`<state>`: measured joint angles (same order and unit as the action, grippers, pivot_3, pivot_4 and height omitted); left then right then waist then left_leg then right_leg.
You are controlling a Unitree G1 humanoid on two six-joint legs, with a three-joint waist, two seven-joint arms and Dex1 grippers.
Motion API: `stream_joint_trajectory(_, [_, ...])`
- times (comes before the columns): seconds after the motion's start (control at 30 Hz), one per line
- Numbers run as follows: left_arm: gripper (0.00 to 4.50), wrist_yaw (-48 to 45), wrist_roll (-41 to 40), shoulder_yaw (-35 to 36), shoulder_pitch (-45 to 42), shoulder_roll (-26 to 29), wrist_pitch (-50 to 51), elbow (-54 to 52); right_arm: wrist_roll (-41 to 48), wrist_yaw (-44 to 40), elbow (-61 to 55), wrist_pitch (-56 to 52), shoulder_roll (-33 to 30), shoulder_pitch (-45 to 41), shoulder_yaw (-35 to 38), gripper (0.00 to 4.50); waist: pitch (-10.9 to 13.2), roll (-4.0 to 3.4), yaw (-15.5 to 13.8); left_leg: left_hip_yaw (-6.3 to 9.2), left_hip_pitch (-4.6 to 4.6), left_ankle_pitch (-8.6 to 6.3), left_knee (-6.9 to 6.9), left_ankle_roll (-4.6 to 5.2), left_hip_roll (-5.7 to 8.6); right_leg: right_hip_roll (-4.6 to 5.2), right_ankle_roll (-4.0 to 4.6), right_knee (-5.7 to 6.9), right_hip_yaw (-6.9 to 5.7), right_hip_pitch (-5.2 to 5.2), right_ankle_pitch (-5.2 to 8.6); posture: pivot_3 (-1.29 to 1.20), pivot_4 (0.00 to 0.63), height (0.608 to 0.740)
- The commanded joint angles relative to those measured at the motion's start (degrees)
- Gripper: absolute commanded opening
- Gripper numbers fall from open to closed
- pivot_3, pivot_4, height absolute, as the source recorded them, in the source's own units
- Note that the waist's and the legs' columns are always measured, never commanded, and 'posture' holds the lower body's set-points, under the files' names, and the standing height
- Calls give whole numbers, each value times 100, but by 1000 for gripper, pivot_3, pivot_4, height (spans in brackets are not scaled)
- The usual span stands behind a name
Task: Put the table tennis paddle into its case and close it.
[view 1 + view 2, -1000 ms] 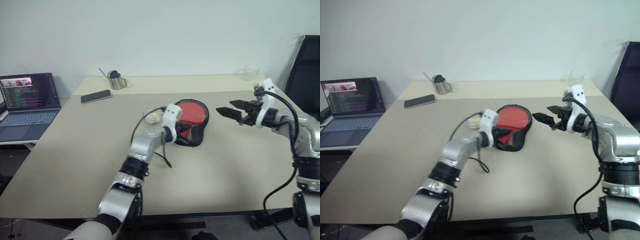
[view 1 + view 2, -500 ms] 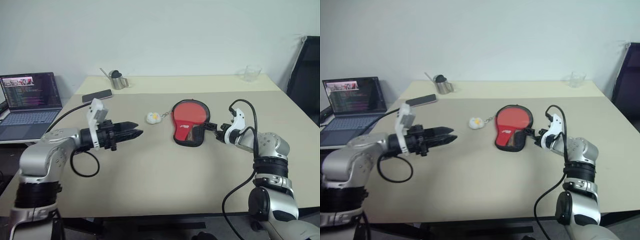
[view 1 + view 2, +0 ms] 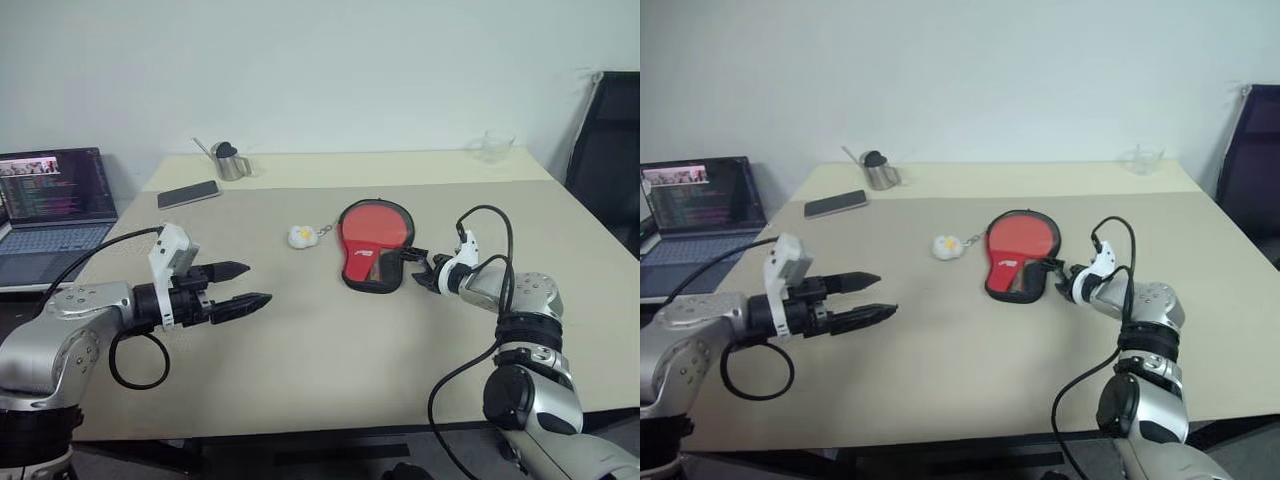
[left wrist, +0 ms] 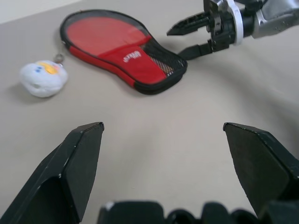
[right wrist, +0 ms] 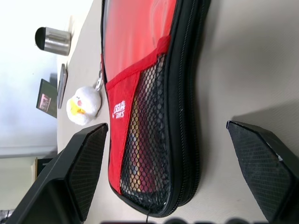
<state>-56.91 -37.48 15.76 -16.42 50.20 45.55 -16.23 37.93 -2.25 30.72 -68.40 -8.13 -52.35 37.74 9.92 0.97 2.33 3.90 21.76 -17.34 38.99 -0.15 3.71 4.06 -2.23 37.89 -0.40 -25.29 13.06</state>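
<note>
1. The case [image 3: 374, 245] lies flat on the surface [image 3: 320, 370], red side up with its mesh pocket facing the camera; its long axis runs from the round end, far from the robot, to the narrow handle end near the right claw [image 3: 419, 270]; the white-yellow charm [image 3: 301, 236] sits just beside the round end.
2. The table tennis paddle is not visible as a separate thing; a striped shape shows through the mesh, so I judge it is already inside the case.
3. The right claw is spread wide and holds nothing; its fingers point at the narrow end of the case, very near it, and this arm is clearly the nearer one.
4. The left claw [image 3: 238, 288] is also wide open and empty, hovering well apart from the case, off to the robot's left.
5. A second ago the left claw was down at the case and the right claw was raised; now the left has drawn back and opened, and the right has dropped to the handle end.
</note>
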Motion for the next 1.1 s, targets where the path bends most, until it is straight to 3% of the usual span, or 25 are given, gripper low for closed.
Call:
stream_joint_trajectory(0.03, [4465,30,-132,254,21,133,-84,-290,164,20,-190,-97,148,72,-118,4500,0,0,5,0,0,0,0,0,-1,-1,0,1,0,0,0,0,150,740])
stream_joint_trajectory(0.77, [4465,575,-45,-56,-361,-9,-136,-230,509,619,-257,400,1024,151,-85,4500,-2,-1,102,-13,-21,-2,-3,4,-14,-15,11,10,9,4,-7,0,150,740])
stream_joint_trajectory(0.87, [4500,583,-23,-88,-381,-1,-164,-214,515,690,-259,519,1026,164,-87,3920,-2,-1,101,-16,-33,-7,-5,11,-19,-21,14,9,13,14,-8,0,150,740])
stream_joint_trajectory(1.1, [4500,601,31,-189,-402,11,-256,-172,473,790,-266,624,1016,277,-207,1454,-2,-2,99,-18,-30,-6,-7,10,-22,-25,17,7,16,10,-10,0,150,740])
